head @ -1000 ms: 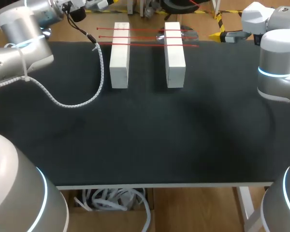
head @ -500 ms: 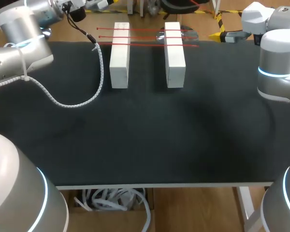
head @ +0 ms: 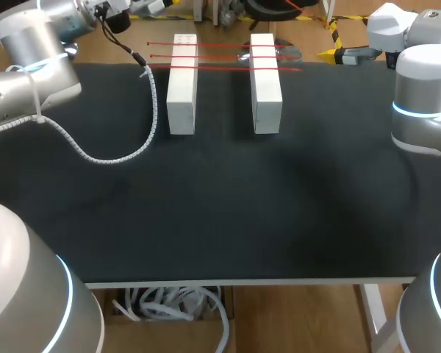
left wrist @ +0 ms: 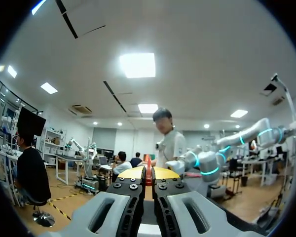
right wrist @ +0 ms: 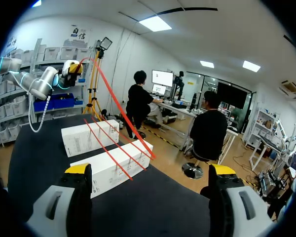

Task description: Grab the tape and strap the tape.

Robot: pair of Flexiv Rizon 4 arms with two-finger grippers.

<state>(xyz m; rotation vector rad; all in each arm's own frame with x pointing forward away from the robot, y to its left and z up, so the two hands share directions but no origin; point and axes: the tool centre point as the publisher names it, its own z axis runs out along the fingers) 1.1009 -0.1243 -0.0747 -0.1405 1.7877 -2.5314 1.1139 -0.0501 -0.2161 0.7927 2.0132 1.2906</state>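
Note:
Two white blocks (head: 182, 82) (head: 265, 81) lie side by side at the table's far edge. Three red tape strips (head: 220, 56) are stretched across their far ends. My left gripper (left wrist: 148, 174) is raised off the far left corner and shut on a red tape strand (left wrist: 148, 177). In the right wrist view that strand (right wrist: 119, 112) arcs from the left gripper (right wrist: 72, 69) down past the blocks (right wrist: 113, 165). My right gripper (right wrist: 150, 173) is at the far right, facing the blocks, open with nothing between its fingers.
A white corrugated cable (head: 110, 156) from my left arm (head: 37, 51) loops over the black table top (head: 228, 206) left of the blocks. My right arm (head: 422, 95) stands at the right edge.

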